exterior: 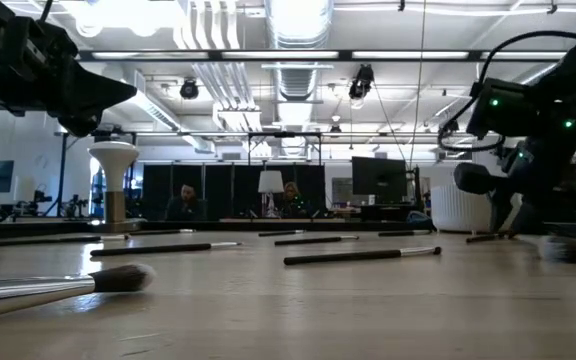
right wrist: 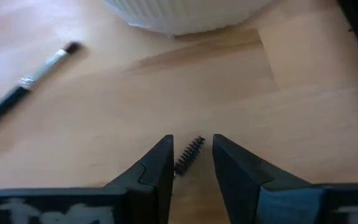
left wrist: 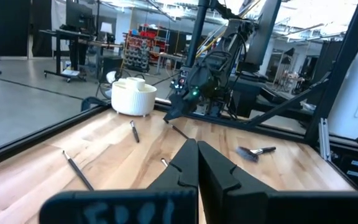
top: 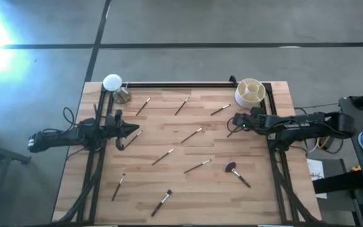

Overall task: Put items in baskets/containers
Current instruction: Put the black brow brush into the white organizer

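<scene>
Several thin makeup brushes lie flat on the wooden table, among them one at mid-table and a fluffy-headed one at the near right. The round cream-white cup stands at the far right corner. Just in front of the cup, my right gripper slants down, open. Its fingers stand on either side of the spiral bristle tip of a small brush lying on the wood, and I see no touch. My left gripper is shut and holds nothing, level above the table's left side.
A flat white disc on a brass-coloured stand sits at the far left corner. Another brush lies close to the cup's base. A dark rail runs along the far edge. People sit in the room beyond the table.
</scene>
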Robot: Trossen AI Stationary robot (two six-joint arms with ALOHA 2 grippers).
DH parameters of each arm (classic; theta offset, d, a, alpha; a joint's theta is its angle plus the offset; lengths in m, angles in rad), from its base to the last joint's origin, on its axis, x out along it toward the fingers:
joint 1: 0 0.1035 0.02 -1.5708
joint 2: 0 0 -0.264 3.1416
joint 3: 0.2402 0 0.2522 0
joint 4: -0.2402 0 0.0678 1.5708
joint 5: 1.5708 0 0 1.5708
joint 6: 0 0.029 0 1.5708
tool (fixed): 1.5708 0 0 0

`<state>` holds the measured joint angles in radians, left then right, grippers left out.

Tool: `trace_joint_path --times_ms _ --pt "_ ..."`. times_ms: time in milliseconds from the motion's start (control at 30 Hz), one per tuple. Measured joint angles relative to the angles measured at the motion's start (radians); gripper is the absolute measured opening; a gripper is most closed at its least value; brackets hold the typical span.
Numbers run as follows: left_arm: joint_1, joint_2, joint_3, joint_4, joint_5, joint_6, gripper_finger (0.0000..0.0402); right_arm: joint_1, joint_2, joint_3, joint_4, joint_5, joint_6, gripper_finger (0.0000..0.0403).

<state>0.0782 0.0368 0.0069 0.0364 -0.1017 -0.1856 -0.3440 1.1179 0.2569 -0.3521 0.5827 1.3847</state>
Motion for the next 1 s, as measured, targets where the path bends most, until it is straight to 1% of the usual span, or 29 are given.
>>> trace_joint_path --times_ms 133,267,367,600,700,867,1000 --pt "0.0 0.0 0.0 0.01 0.0 -0.001 0.0 -0.003 0.056 0.004 0.032 0.013 -0.002 0.0114" --pt "0.0 0.0 0.0 0.025 0.0 -0.001 0.0 -0.004 0.094 0.003 0.1 0.028 -0.055 0.0113" --pt "0.0 0.0 -0.001 0.026 0.0 -0.008 0.0 -0.005 0.111 0.002 0.134 0.028 -0.093 0.0097" --pt "-0.001 0.0 -0.001 0.027 -0.001 -0.025 0.0 -0.005 0.133 0.016 0.149 0.014 -0.162 0.0035" --pt "-0.001 0.0 -0.001 0.034 -0.001 -0.025 0.0 -0.005 0.134 0.025 0.154 0.002 -0.199 0.0015" --pt "0.0 0.0 -0.001 0.033 -0.003 -0.028 0.0 -0.002 0.136 0.055 0.164 -0.037 -0.292 0.0008" --pt "0.0 0.0 -0.001 0.033 -0.003 -0.033 0.0 0.01 0.129 0.098 0.163 -0.021 -0.385 0.0008"
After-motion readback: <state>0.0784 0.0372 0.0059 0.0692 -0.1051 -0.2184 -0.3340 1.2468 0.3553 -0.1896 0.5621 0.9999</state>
